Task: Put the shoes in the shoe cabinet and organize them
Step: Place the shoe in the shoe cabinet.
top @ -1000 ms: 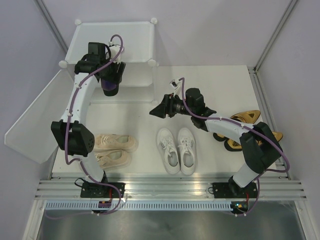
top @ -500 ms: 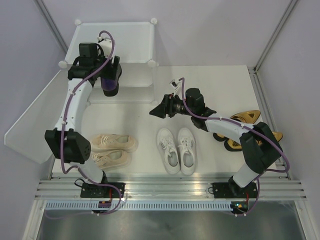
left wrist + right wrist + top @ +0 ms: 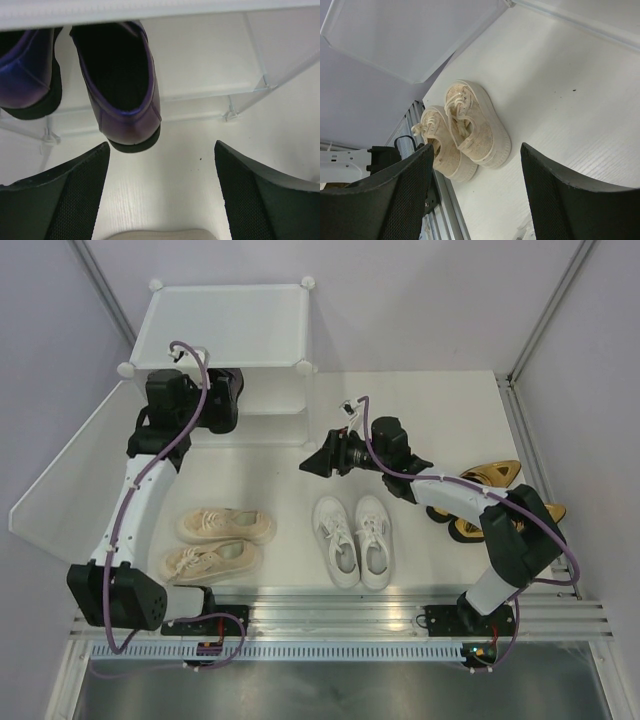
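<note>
Showing the two loafers (image 3: 127, 115) lying on the cabinet's upper shelf, one heel overhanging its front edge, left jaws gaping empty just before it, right jaws open above the table (image 3: 270, 465); likely calling for backing straight out, clear of the heel.

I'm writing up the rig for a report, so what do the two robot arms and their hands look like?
Both match: the left arm and right arm have white links between bulky black joint housings, with a purple cable running loosely along each. The left hand and right hand are black, with broad tapered fingers faced in fine mesh-like texture.
</note>
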Motion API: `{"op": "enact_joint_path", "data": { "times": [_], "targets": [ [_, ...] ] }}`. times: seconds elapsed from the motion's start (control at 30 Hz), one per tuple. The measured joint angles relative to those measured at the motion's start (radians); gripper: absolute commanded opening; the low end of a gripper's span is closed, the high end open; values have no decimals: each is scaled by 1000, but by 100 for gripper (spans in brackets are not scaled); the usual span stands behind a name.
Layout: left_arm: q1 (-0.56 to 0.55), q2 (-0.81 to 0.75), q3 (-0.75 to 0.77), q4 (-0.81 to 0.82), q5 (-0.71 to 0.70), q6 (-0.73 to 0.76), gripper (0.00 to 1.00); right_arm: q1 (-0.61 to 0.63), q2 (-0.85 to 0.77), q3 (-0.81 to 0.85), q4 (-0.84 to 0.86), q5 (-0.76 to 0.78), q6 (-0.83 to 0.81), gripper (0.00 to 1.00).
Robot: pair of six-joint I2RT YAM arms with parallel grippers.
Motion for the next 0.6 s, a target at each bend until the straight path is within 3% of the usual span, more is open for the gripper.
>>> {"op": "enact_joint_path", "data": {
  "times": [0.23, 0.4, 0.6],
  "targets": [
    [0, -85, -192, 70, -43, -106, 88, 0, -35, -30, 0, 2, 0, 74],
    [0, -68, -240, 89, -74, -134, 88, 0, -74, -45, -1, 6, -6, 74],
    [0, -4, -234, 151, -82, -144, 77, 0, -104, -45, -13, 16, -24, 74]
  ]
}}
